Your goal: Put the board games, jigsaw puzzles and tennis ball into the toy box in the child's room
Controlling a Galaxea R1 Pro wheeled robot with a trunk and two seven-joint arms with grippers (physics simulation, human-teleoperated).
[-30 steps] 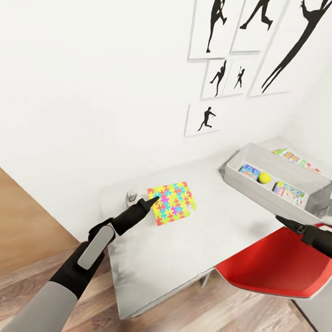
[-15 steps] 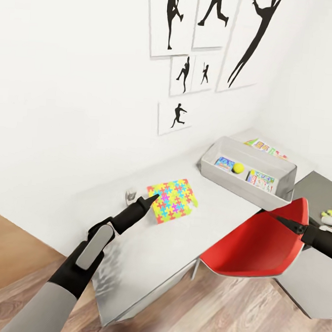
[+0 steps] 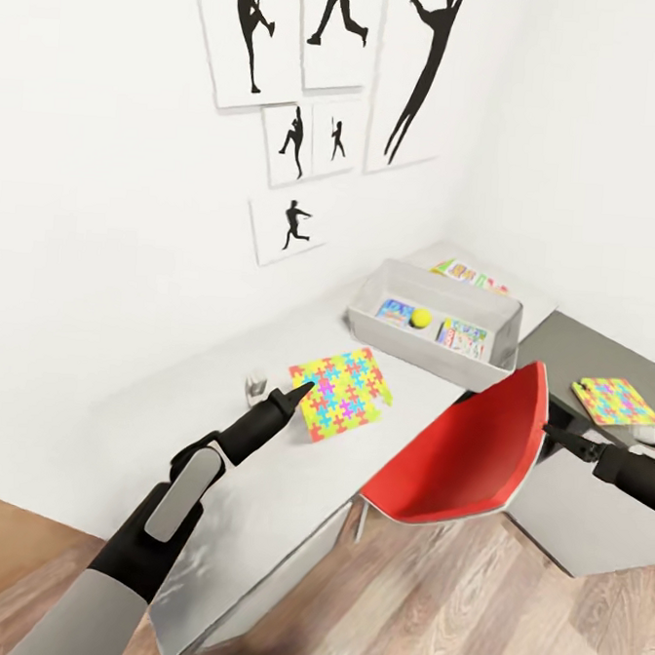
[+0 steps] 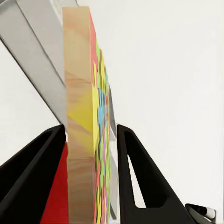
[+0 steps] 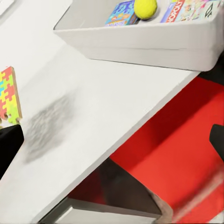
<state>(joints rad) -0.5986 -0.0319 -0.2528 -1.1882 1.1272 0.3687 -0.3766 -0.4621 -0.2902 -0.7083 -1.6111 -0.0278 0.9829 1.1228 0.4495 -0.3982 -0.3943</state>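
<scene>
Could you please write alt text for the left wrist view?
A multicoloured jigsaw puzzle with a wooden backing stands edge-on between the left gripper's black jaws, which close on it. Behind are a white wall and grey table.

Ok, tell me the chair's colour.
Red chair, shown best in the head view.

Even, bright, diffuse light washes the white walls point(image 3: 98, 253) nearly flat, without glare. A soft blotchy shadow lies on the table point(image 5: 93, 121) near its front edge. The renders are slightly soft; the wrist views blur close-up edges, and the head view stretches toward its corners.
</scene>
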